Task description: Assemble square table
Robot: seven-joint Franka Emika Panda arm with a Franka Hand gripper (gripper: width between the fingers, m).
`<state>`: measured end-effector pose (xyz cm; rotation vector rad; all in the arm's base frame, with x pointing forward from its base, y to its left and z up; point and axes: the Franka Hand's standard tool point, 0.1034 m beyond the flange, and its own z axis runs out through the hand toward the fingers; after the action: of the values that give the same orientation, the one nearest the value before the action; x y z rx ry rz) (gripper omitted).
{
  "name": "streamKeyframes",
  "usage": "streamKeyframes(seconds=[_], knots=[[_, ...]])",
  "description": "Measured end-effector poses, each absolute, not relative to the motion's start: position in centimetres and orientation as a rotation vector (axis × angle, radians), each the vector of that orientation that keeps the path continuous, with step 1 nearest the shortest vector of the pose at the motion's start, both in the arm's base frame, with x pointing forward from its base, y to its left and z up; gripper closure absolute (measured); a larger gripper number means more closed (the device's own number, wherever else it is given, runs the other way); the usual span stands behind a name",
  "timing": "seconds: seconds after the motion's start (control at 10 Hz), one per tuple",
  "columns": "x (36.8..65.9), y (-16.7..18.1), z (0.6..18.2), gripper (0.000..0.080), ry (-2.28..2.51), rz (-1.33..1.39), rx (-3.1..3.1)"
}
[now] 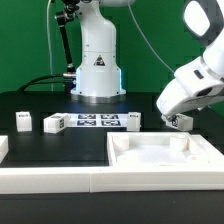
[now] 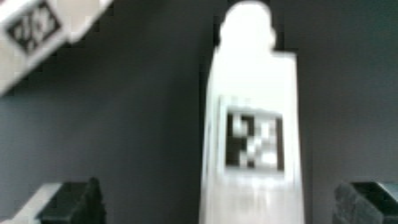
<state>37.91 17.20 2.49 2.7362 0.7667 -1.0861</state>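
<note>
The square table top [image 1: 165, 157], a white tray with a raised rim, lies at the exterior view's front right. My gripper [image 1: 178, 120] hangs low just behind its far edge. In the wrist view the gripper [image 2: 221, 203] is open: its dark fingertips [image 2: 71, 202] stand well apart on either side of a long white leg [image 2: 254, 120] with a black-and-white tag, lying on the black table. They do not touch it. Three more tagged leg blocks [image 1: 22, 121] [image 1: 55, 124] [image 1: 132, 119] stand on the table behind the top.
The marker board [image 1: 97, 121] lies flat in front of the robot base [image 1: 98, 70]. A long white rail [image 1: 50, 178] runs along the front, and another white piece [image 1: 3, 148] sits at the left edge. A white tagged part [image 2: 36, 35] shows at the wrist view's corner.
</note>
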Motion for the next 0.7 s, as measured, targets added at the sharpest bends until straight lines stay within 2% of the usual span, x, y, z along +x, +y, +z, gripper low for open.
streamKeyframes(seconds=[0.5,0.7], knots=[[37.3,17.8,1.3,0.0150,0.733,-1.464,2.515],[37.9,18.0,0.8,0.0150,0.734,-1.434,2.543]])
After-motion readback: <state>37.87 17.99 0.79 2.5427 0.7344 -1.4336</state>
